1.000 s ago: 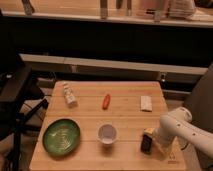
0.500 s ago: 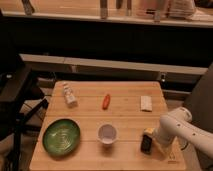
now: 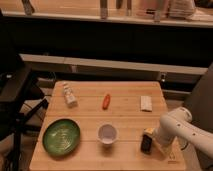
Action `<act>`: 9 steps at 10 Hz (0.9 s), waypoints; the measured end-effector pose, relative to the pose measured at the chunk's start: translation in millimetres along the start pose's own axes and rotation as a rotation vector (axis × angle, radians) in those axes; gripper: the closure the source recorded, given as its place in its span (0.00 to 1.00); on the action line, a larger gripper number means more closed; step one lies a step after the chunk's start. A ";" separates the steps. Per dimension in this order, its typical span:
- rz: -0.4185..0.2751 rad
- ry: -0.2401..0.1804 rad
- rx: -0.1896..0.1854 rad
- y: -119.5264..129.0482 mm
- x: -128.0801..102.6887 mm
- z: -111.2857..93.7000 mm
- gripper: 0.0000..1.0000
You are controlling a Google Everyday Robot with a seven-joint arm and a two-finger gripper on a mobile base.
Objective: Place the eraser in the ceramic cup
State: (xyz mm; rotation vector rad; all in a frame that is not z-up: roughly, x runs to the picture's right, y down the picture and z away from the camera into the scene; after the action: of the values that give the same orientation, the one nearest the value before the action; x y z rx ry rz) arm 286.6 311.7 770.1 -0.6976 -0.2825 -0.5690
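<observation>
The white ceramic cup (image 3: 107, 134) stands upright near the table's front middle. A pale rectangular eraser (image 3: 146, 103) lies flat at the right side of the table, toward the back. My gripper (image 3: 148, 140) is low over the front right corner of the table, right of the cup and well in front of the eraser. The white arm (image 3: 182, 127) comes in from the right.
A green plate (image 3: 61, 136) sits at front left. An orange carrot-like item (image 3: 106, 101) lies in the middle. A small bottle (image 3: 68, 93) lies at back left. The wooden table (image 3: 90, 115) ends just right of the gripper. A dark chair stands at left.
</observation>
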 end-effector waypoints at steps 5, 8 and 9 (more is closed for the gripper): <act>-0.002 0.002 -0.011 3.3 0.3 -0.2 0.66; -0.004 0.003 -0.003 1.8 -1.1 -2.9 0.95; -0.033 0.011 0.010 -1.7 -10.5 -10.8 1.00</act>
State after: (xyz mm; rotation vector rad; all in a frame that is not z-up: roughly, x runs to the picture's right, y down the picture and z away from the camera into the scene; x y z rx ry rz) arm 277.7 307.5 758.6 -0.6811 -0.2872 -0.6021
